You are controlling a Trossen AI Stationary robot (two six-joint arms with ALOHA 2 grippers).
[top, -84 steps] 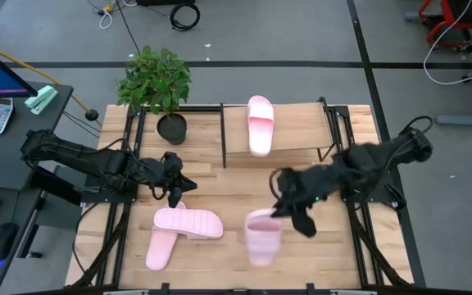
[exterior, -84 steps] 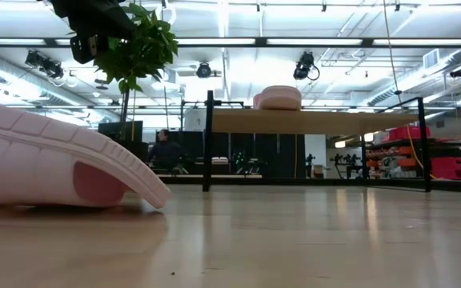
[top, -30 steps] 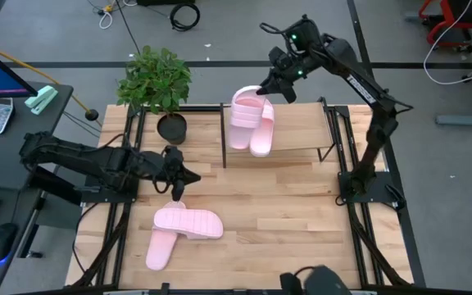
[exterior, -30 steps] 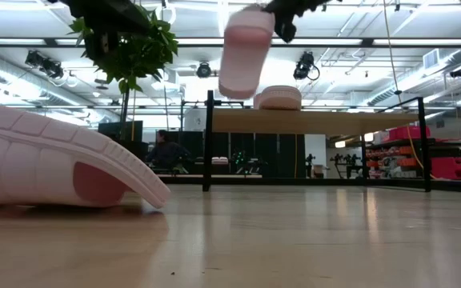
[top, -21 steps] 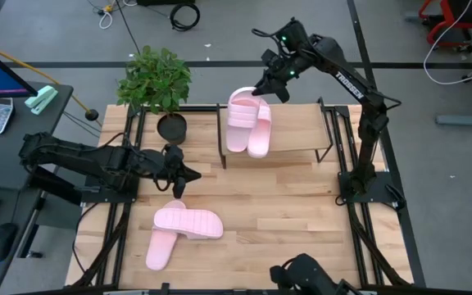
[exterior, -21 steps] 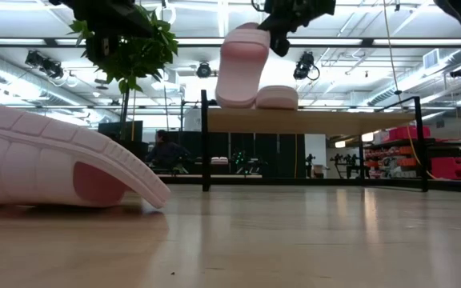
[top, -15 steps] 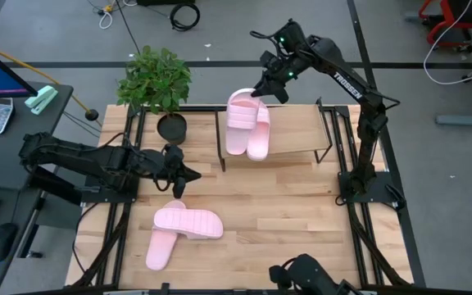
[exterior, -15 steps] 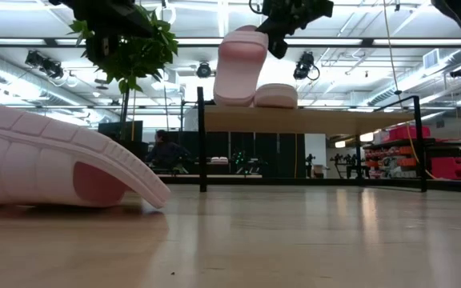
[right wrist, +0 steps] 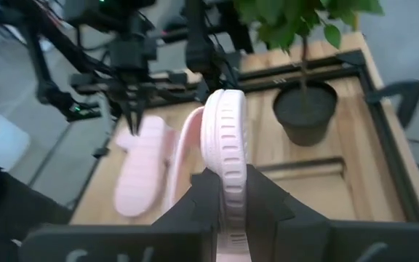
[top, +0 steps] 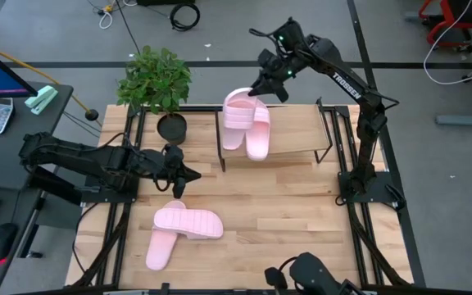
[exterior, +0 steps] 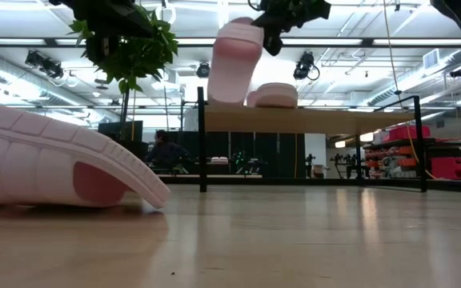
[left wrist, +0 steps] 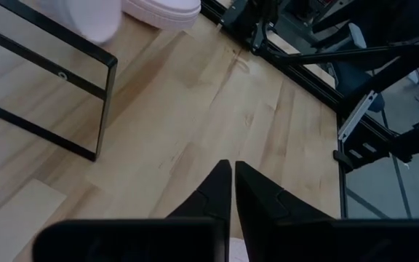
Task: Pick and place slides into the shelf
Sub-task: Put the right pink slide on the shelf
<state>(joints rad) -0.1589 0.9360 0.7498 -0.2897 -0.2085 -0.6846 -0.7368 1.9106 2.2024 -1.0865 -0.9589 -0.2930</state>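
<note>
My right gripper hangs over the far side of the shelf, shut on a pale pink slide that dangles beside the shelf's left post. A second slide lies on the shelf's level board. Two more slides lie on the tabletop at the near left, one across the other's end. My left gripper hovers shut above the table just beyond them, holding nothing. My right gripper pinches the slide's sole at its upper, far end, one finger on each face, the ribbed side wall showing between them. The fingers slant down from the far side. The slide hangs tilted, its lower end just above the board; whether it touches, I cannot tell.
A potted plant stands at the table's far left corner, close to the shelf's left end. The shelf's thin black frame posts rise at both ends. Bare wood lies between the shelf and the near edge on the right.
My right gripper has travelled with the slide from the near right of the table to the shelf at the far side. The shelf, with the slide lying on it, has slid slightly toward the table's left.
</note>
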